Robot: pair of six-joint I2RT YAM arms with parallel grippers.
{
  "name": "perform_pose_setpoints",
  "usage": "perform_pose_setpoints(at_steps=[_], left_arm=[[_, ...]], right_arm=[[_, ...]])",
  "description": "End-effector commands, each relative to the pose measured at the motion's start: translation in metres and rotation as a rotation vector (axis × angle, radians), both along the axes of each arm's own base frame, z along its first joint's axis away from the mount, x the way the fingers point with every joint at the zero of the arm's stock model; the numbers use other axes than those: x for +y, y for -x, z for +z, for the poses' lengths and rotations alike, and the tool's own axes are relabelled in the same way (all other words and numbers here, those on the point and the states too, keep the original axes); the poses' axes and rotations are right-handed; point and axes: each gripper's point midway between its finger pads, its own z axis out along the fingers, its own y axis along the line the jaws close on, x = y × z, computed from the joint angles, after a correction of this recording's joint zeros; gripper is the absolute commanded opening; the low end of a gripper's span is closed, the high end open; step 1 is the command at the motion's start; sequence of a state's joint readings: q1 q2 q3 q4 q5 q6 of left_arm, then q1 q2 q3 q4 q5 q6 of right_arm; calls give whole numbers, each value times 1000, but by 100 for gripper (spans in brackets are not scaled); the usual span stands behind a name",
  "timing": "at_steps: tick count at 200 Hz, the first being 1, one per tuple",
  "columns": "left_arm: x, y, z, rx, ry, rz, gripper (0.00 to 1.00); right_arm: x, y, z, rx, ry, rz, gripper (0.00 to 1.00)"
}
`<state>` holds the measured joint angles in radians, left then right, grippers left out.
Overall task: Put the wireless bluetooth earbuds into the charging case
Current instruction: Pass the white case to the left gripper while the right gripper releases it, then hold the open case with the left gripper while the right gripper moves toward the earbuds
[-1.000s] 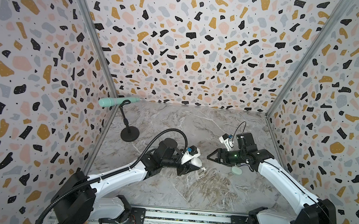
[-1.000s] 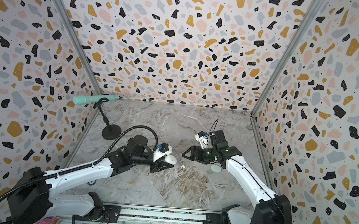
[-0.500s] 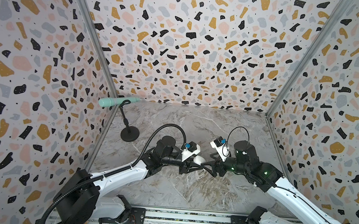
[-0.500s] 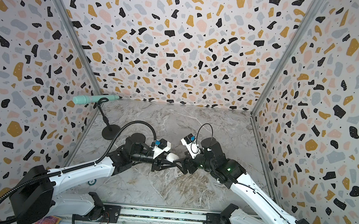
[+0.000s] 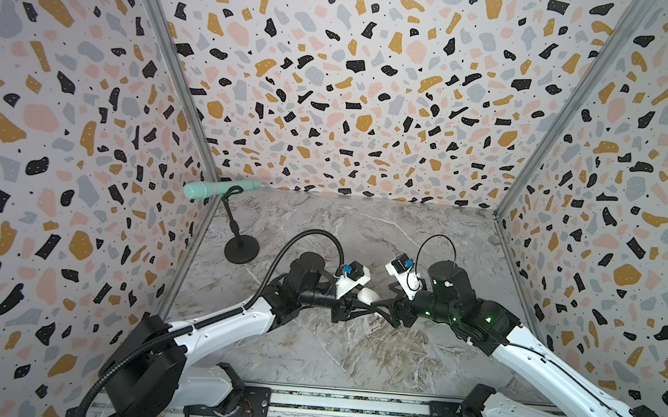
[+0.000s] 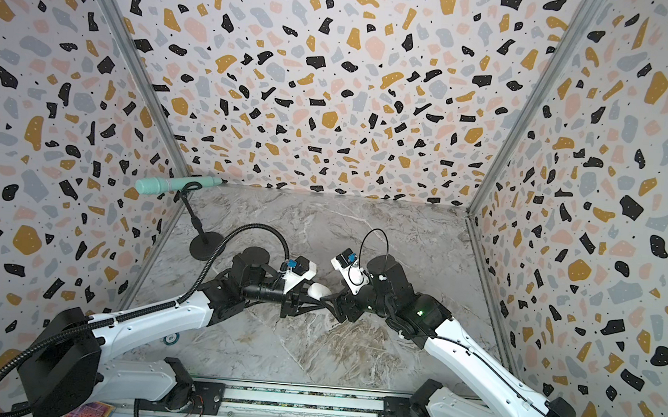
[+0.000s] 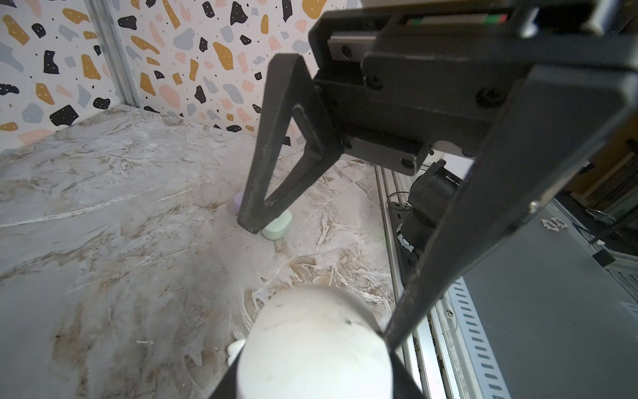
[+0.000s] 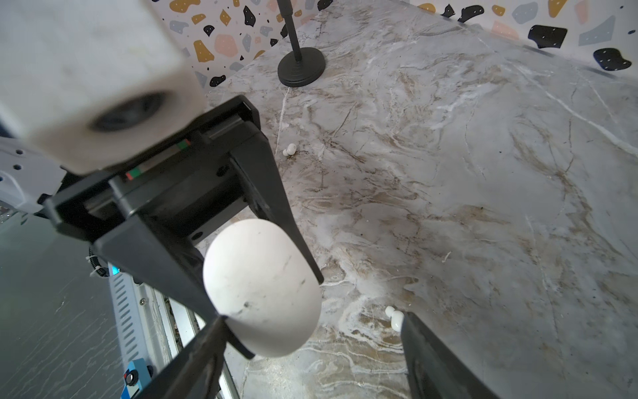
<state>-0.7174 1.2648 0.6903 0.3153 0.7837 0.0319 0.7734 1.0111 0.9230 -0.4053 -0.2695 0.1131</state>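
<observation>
- left tool (image 5: 365,301) is clamped on the white charging case (image 8: 262,286), held off the desk (image 8: 483,172) at mid-scene
- white charging case reads as a closed pebble; its inside is not visible
- right tool (image 8: 314,316) faces the left tool, jaws spread wide; one finger tip touches the case's edge, the other stands apart from it, so it grips nothing
- near earbud (image 8: 394,316), white, lies loose on the desk just beside the right tool's free finger
- far earbud (image 8: 290,149), white, lies loose on the desk, between the left tool and the black stand base (image 8: 300,65)
- mint case (image 7: 278,226) and lavender case (image 7: 238,202) sit on the desk just beside each other, partly hidden behind a right tool finger; mint looks closed, lavender too hidden to tell
</observation>
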Motion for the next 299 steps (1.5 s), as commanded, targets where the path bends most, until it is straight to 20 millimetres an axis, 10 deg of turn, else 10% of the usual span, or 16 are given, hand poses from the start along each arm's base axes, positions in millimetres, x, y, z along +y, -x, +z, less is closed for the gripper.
perform_pose_setpoints(at_steps=[1,156,299], left_arm=[[-4,15,21,-49,74,-83,7],[-1,18,26,-57,82,-78,7],[33,-27,19,-8,54,198,7]], right_arm=[[-8,-21,15,-67,22,-97,79],[-21,-48,29,-44,14,-217,80],[-37,-41,28,131,-104,-312,99]])
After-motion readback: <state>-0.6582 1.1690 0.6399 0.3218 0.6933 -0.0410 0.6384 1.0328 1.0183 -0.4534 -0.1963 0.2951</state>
